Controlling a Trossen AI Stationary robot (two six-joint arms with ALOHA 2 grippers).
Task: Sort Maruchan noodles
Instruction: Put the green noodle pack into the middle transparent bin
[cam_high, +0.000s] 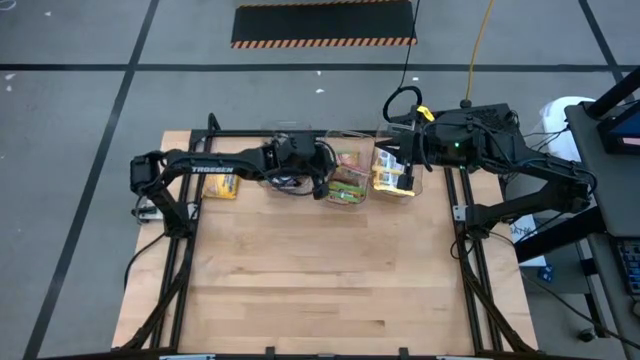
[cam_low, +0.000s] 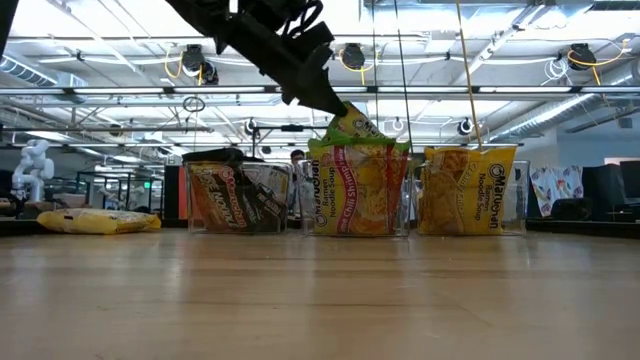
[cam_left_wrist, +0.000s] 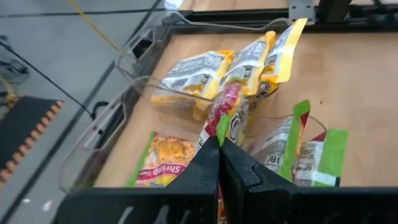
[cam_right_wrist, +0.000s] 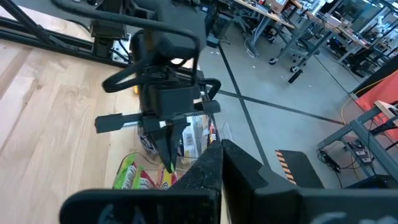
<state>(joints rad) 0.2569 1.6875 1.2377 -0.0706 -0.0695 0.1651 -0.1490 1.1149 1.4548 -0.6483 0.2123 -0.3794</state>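
Overhead, we see 3 clear bins in a row at the far edge of the table (cam_high: 300, 290): a left bin (cam_high: 287, 160) largely hidden under the left arm, a middle bin (cam_high: 348, 172) and a right bin (cam_high: 396, 170). The left gripper (cam_high: 322, 188) reaches across to the middle bin, while the right gripper (cam_high: 412, 172) sits over the right bin.

From table height we get what the overhead view hides: the left gripper (cam_low: 335, 102) comes down from above with its fingers pinched on the top corner of a lime-green packet (cam_low: 352, 124), which stands tilted at the top of the middle bin (cam_low: 358, 190) of lime-green and pink packets. Black packets (cam_low: 238, 197) fill the left bin and yellow packets (cam_low: 468, 190) the right one. A lone yellow packet (cam_low: 97, 221) lies flat on the table well to the left of the bins; overhead it shows beside the left arm.

The left wrist view looks into the bins: the fingers (cam_left_wrist: 208, 163) meet on the green edge of the packet (cam_left_wrist: 222, 121), with yellow packets beyond.

In the right wrist view, the right gripper's fingers (cam_right_wrist: 208, 165) are pressed together with nothing between them, and the left gripper (cam_right_wrist: 169, 152) shows farther off above the green packets.
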